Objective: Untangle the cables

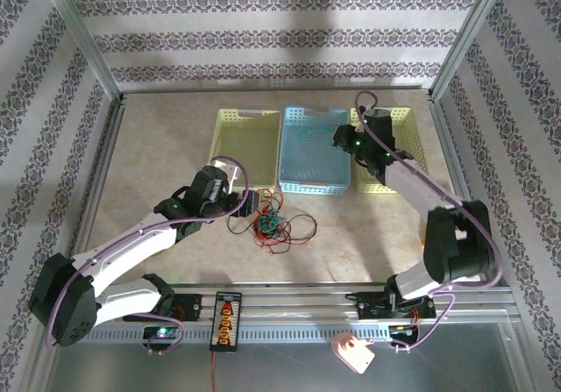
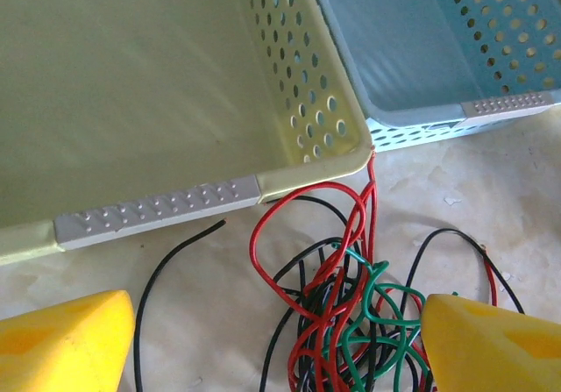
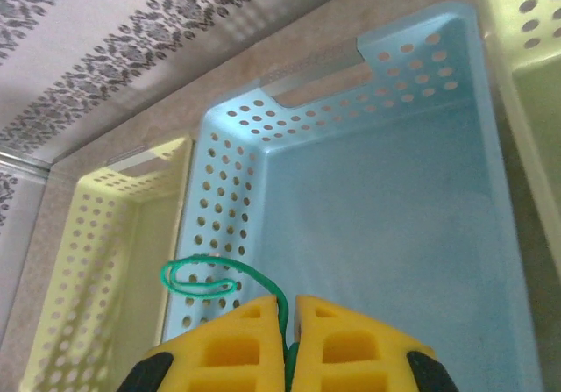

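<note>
The cables lie in a tangle (image 1: pixel 273 225) on the table, in front of the baskets. In the left wrist view a red cable (image 2: pixel 263 252), a green cable (image 2: pixel 386 313) and a black cable (image 2: pixel 166 269) loop through one another. My left gripper (image 2: pixel 280 348) is open, with one yellow finger on each side of the tangle and nothing pinched. My right gripper (image 3: pixel 287 309) hangs over the blue basket (image 3: pixel 394 217) and is shut on a green cable (image 3: pixel 197 278), whose free end curls out to the left of the fingertips. From the top view the right gripper (image 1: pixel 344 138) is above that basket's right side.
Three perforated baskets stand in a row at the back: a yellow one (image 1: pixel 245 142), the blue one (image 1: pixel 311 160) and another yellow one (image 1: pixel 401 142). The left yellow basket's corner (image 2: pixel 351 151) is just behind the tangle. A black power strip (image 1: pixel 226 320) sits on the near rail.
</note>
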### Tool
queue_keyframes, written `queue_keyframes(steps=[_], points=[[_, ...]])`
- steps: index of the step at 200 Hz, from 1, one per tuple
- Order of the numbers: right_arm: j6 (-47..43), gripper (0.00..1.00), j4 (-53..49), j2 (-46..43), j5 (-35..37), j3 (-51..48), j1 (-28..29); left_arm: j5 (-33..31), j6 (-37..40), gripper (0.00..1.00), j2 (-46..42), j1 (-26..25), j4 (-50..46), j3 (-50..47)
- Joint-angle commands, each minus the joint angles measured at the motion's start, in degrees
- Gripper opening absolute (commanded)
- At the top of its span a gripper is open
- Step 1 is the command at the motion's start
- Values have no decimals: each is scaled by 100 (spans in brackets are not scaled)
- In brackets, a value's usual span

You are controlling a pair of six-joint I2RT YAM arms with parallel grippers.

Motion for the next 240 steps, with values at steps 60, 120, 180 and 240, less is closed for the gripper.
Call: queue_keyframes(steps=[60, 120, 180, 240], points=[[-52, 49, 147, 505, 39, 271, 502, 361, -287, 88, -57, 18, -302, -504], [-1001, 54, -1224, -807, 280, -166, 1434, 673, -264, 86, 322, -101, -147, -479], [-1360, 52, -2406, -956, -23, -692, 2915, 711, -298, 80, 703, -228, 111, -514], [-1579, 50, -2583, 70, -348, -259, 2930, 646, -428, 65, 1099, -288, 441, -512]])
